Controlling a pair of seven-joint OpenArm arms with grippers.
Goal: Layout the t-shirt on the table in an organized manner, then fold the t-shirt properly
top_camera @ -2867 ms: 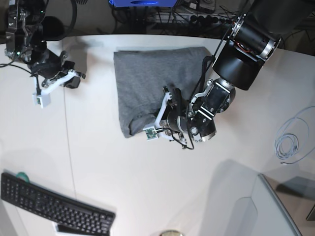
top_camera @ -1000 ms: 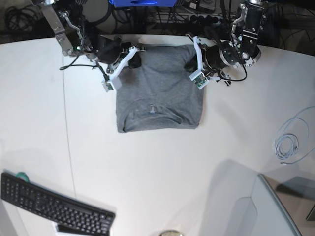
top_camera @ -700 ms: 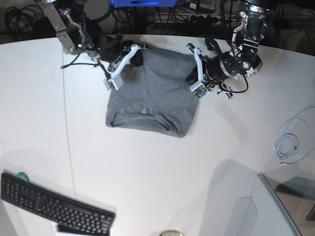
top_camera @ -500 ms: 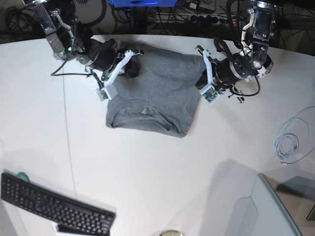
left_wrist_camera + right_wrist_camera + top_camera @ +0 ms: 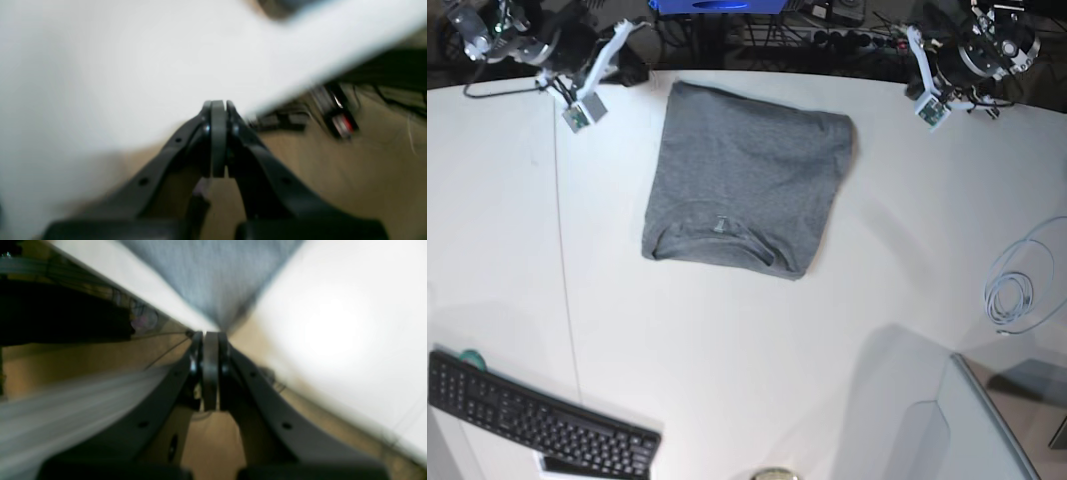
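T-shirt (image 5: 745,190) folded flat mid-table (image 5: 727,380), collar at 6 o'clock; left gripper (image 5: 218,110) at 1 o'clock, right gripper (image 5: 210,336) at 11, both pressed together, holding nothing

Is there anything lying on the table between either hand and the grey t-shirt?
Nothing visible. Only bare table lies between the t-shirt and the left hand or the right hand, both shut at the far edge. The keyboard and cable sit elsewhere.
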